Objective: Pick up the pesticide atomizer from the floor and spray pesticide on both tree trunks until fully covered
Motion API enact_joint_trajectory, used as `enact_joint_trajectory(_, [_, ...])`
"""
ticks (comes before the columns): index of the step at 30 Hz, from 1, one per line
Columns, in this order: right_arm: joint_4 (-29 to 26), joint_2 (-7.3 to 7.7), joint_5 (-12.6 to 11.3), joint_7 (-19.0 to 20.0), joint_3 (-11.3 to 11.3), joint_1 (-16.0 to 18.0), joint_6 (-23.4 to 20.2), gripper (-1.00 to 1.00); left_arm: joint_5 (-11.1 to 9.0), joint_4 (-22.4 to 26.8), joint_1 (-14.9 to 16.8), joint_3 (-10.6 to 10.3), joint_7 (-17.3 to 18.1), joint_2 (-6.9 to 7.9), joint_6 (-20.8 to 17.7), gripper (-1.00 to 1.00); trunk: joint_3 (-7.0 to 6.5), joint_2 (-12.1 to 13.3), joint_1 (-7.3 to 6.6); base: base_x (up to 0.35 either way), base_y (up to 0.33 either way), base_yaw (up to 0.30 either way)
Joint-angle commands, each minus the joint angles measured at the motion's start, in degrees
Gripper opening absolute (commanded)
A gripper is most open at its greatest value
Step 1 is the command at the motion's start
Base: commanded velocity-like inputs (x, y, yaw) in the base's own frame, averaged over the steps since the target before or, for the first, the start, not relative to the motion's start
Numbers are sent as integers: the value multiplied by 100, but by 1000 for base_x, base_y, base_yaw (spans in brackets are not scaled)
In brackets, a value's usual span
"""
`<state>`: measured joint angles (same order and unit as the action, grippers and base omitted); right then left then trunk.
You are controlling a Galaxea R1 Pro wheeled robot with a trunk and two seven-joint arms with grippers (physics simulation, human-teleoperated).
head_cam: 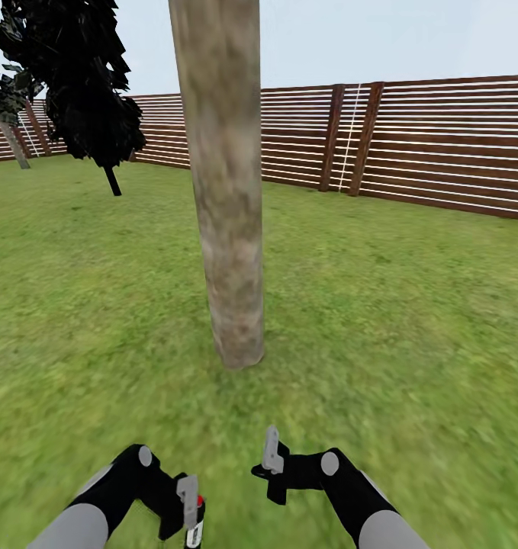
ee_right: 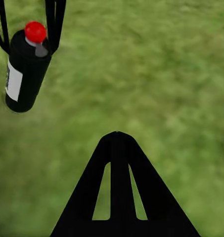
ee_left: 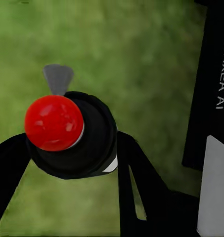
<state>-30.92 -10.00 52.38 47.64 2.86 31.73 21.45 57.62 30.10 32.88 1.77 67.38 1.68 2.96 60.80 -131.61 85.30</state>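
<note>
Trouble could come from the bottle (head_cam: 195, 526): the left pincer (head_cam: 190, 505) is clamped on it low over the grass (head_cam: 411, 320), red cap up, and a twist might loosen it. Right pincer (head_cam: 272, 457), beside it, looks closed on nothing. Trunk (head_cam: 224, 191) stands just ahead of both pincers; grass lies open on either side, fence (head_cam: 442, 145) well beyond.

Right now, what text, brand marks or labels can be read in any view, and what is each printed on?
"GALAXEA AI": white letters running along the black left gripper finger, left wrist view.
White label on the pesticide atomizer: no legible print, too blurred to read.
Fence and tree trunk: no text.
</note>
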Motion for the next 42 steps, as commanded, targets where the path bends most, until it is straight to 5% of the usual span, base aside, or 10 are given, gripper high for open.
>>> enact_joint_trajectory(1, [2,0,-4,0,-1,0,0,-100,22,66,0,3,-59,-18,-16,-100,0,0,0,0,0,0])
enact_joint_trajectory(6, [-21,0,-9,424,0,0,0,-100,43,144,-1,2,-285,-178,-29,-100,0,0,0,0,0,0])
enact_joint_trajectory(28, [-46,0,-18,466,-3,0,0,-100,25,145,-20,5,-559,-751,-20,-100,0,0,0,0,0,0])
enact_joint_trajectory(42, [-46,0,-18,466,-2,0,0,-100,-36,119,-19,7,-703,-879,50,-100,0,0,0,0,0,0])
